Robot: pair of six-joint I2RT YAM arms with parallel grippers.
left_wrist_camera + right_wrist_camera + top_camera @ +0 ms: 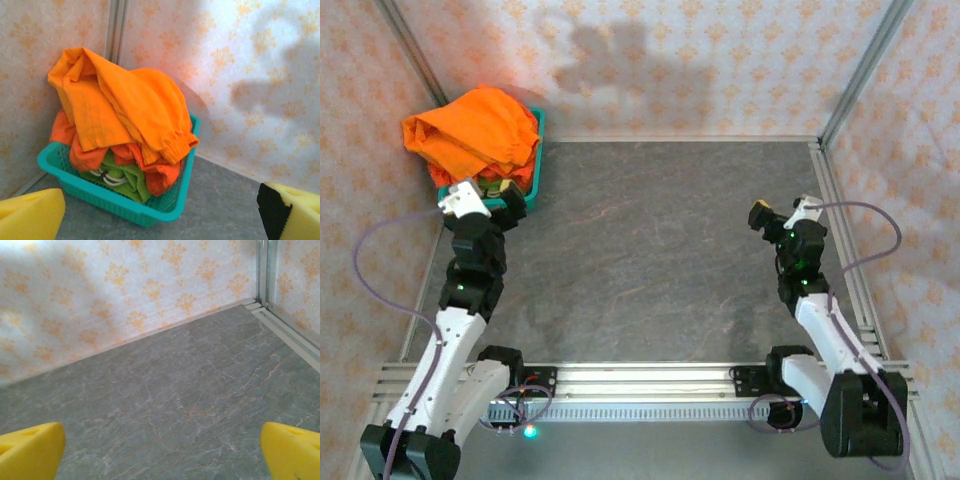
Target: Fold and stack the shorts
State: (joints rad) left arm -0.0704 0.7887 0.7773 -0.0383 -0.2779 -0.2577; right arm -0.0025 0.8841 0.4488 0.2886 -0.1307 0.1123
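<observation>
The shorts (475,130) lie heaped in the teal basket (537,150) at the upper left of the top view. Orange fabric is on top, and the green pair (127,182) is tucked low at the basket's front.

The left gripper (488,198) hangs just beside the basket's near edge, spread wide and holding nothing. From its wrist the pile lies straight ahead, above the yellow pads (30,217). The top orange pair (115,105) drapes from upper left to lower right.

The right gripper (782,212), also spread and empty, is well apart over bare table (650,260), so the left arm looks nearer for the first pick.

Green shorts (131,184) largely under orange shorts (120,110)
</observation>
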